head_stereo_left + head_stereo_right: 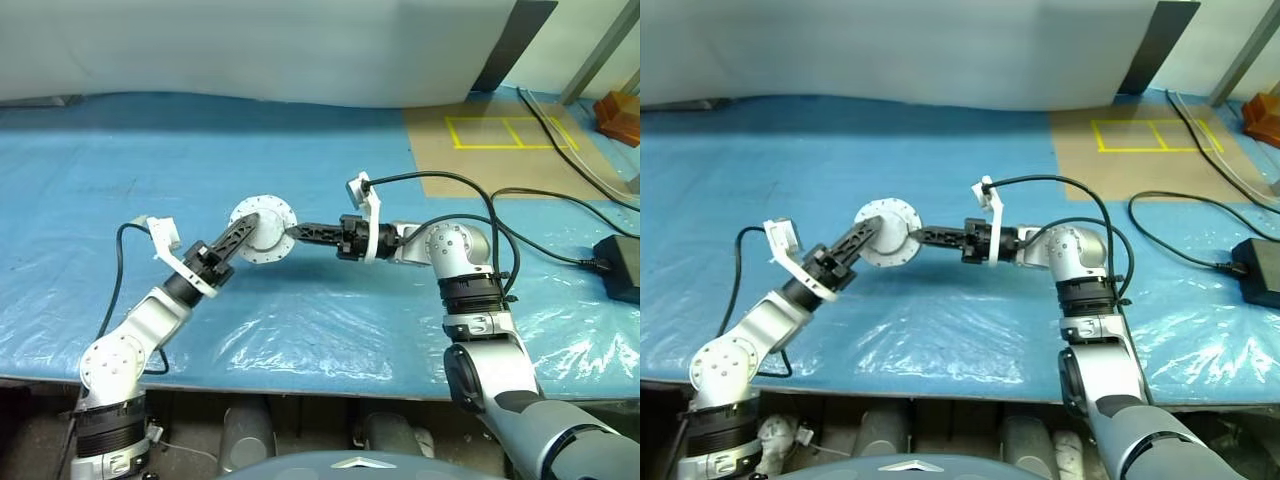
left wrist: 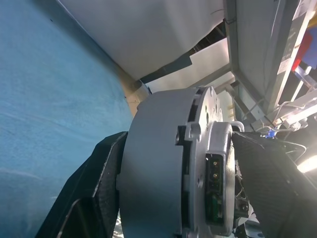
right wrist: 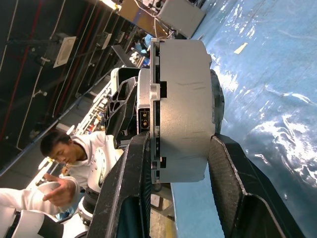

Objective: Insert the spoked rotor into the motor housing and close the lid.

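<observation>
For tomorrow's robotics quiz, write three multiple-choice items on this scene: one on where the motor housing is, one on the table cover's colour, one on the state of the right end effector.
1. Where is the motor housing?
A. Lying on the table
B. Held above the table between both end effectors
C. On the floor

2. What colour is the table cover?
A. Blue
B. Red
C. Green

3. The right end effector is:
A. Wide open and empty
B. Closed on a cable
C. Closed on the motor housing

Key: 1 B, both arms meet at it in mid-air; 2 A, blue sheet throughout; 3 C, its fingers clamp the housing's sides.
</observation>
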Motion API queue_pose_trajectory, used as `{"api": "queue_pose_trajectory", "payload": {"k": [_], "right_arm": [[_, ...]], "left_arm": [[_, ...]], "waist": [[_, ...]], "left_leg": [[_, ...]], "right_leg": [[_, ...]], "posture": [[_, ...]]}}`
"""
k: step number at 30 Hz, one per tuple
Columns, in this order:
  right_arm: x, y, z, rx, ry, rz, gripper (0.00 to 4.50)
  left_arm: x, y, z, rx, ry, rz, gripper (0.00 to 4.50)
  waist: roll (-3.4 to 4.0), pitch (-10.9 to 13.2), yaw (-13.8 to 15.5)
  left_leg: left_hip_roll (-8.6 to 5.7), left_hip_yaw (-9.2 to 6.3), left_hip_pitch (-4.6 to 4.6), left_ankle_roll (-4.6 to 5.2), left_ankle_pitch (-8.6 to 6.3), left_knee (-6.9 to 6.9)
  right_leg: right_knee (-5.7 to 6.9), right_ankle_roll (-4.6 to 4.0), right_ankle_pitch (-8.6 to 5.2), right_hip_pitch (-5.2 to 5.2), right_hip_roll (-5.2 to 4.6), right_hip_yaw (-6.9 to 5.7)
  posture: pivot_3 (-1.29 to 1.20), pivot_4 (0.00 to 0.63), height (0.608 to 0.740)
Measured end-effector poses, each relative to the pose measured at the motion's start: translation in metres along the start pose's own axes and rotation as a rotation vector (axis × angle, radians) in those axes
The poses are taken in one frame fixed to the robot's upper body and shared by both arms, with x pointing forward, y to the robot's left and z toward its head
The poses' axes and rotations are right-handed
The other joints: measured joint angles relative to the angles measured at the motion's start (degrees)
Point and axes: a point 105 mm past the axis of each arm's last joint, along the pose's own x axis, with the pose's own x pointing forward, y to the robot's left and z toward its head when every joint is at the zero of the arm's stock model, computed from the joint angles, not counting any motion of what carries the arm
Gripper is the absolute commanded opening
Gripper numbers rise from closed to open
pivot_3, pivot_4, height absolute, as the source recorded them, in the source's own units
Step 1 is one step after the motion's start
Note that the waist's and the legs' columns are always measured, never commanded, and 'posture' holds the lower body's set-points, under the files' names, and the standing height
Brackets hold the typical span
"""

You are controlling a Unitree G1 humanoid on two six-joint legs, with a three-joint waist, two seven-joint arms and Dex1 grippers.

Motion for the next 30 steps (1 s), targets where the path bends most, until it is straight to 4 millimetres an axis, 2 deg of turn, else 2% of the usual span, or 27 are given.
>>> {"api": "queue_pose_trajectory", "payload": {"k": [13, 25, 29, 30], "right_arm": [[-0.003, 0.001, 0.007, -0.022, -0.018, 0.006, 1.27], [-0.002, 0.000, 0.011, -0.033, -0.040, -0.005, 1.27], [-0.005, 0.001, 0.013, -0.032, -0.058, -0.002, 1.27], [-0.005, 0.002, 0.014, -0.030, -0.064, 0.006, 1.27]], "left_arm": [[0.010, -0.005, 0.002, -0.033, -0.030, -0.012, 3.43], [0.010, -0.005, 0.001, -0.034, -0.013, -0.011, 3.43], [0.011, -0.006, 0.001, -0.043, -0.015, -0.025, 2.74], [0.011, -0.007, 0.001, -0.047, -0.017, -0.035, 2.70]], "waist": [[-0.01, 0.0, -0.2], [-0.01, 0.0, -0.2], [-0.01, 0.0, -0.1], [-0.01, 0.0, -0.1]], "left_leg": [[0.00, -0.03, 0.00, 0.00, 0.00, 0.06], [0.00, -0.04, -0.01, 0.01, 0.00, 0.08], [0.00, -0.04, -0.01, 0.01, 0.01, 0.09], [0.00, -0.04, 0.00, 0.01, 0.00, 0.09]], "right_leg": [[0.04, 0.00, 0.00, 0.01, 0.01, 0.00], [0.05, 0.00, 0.00, 0.01, 0.01, -0.01], [0.05, 0.00, 0.00, 0.01, 0.01, -0.01], [0.05, 0.00, 0.00, 0.01, 0.01, -0.01]], "posture": [[0.00, 0.150, 0.740], [0.00, 0.150, 0.740], [0.00, 0.150, 0.740], [0.00, 0.150, 0.740]]}}
